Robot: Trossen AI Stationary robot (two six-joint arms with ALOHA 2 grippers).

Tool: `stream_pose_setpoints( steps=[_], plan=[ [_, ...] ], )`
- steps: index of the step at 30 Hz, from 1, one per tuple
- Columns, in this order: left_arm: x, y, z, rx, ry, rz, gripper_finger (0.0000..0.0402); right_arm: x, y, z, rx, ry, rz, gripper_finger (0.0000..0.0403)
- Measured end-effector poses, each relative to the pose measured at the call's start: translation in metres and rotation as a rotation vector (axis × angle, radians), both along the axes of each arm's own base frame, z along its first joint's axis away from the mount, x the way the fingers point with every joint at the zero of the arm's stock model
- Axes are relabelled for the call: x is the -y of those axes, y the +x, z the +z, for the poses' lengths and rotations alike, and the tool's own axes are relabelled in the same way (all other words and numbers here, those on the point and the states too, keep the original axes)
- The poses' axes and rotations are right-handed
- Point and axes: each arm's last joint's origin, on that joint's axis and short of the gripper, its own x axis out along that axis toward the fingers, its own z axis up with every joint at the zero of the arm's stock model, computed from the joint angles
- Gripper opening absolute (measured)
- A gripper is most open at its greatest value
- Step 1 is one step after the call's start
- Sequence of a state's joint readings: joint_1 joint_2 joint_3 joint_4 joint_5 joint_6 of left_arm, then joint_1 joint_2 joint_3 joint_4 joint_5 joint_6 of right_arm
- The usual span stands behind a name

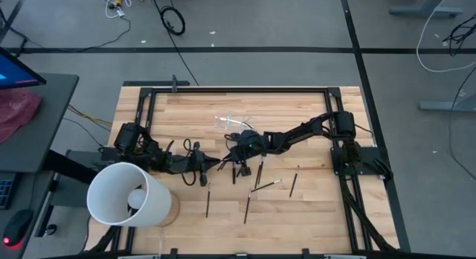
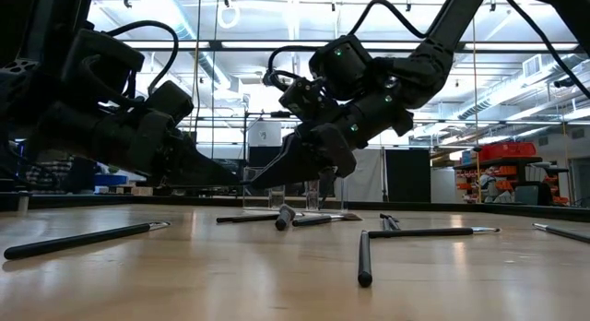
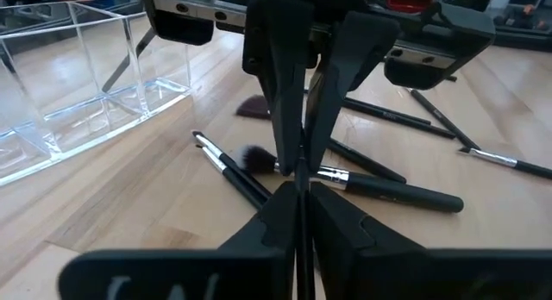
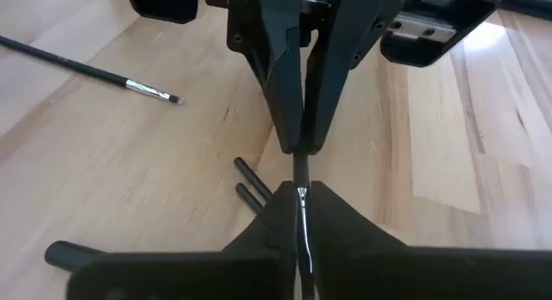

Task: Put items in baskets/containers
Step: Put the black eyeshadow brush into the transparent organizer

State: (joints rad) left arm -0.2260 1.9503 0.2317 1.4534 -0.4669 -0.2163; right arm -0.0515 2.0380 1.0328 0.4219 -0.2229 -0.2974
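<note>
One thin dark brush spans the short gap between my two grippers above the table's middle. My left gripper comes from the left and my right gripper from the right. They meet tip to tip, the left against the right, both shut on that brush. Several other brushes lie flat on the wood near them. The clear holder stands just beyond, toward the far edge. A slim dark shaft shows through its wall. My left gripper pinches one end of the thin brush between its two fingers, coming level from the table's left, and the shaft runs along the fingers. The brush is lifted clear of the table, roughly level. My right gripper pinches the same brush's other end, where a silvery stretch shows in the finger gap. It slants down from the table's right. The shaft lies along the fingers and bridges to the left fingertips.
A large white bucket stands at the near left corner. Loose brushes lie under and to the right of the grippers, with another toward the near left. A black frame borders the table. Bare wood shows along the far side.
</note>
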Motion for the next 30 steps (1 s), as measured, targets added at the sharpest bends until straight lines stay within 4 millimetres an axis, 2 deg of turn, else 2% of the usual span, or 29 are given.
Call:
stream_pose_setpoints(
  steps=[9,12,16,22,26,30],
  plan=[
    [0.0,0.0,0.0,0.005,-0.011,0.011,0.0115,-0.011,-0.005,-0.007,-0.092,-0.035,-0.064,0.0019],
    [0.0,0.0,0.0,0.004,-0.007,0.013,0.014,-0.017,-0.009,0.002,-0.123,-0.07,-0.079,0.0019],
    [-0.001,0.0,0.0,0.005,-0.002,0.028,0.0159,-0.028,-0.024,0.036,-0.16,-0.183,-0.112,0.0018],
    [-0.002,-0.001,0.0,0.004,0.007,0.057,0.0162,-0.036,-0.064,0.11,-0.15,-0.455,-0.175,0.0019],
    [-0.002,-0.001,0.0,0.003,0.008,0.056,0.0162,-0.029,-0.089,0.152,-0.104,-0.787,-0.172,0.0015],
    [-0.002,-0.001,0.0,0.003,0.008,0.057,0.0162,-0.017,-0.095,0.173,-0.117,-1.205,-0.023,0.0015]
  ],
)
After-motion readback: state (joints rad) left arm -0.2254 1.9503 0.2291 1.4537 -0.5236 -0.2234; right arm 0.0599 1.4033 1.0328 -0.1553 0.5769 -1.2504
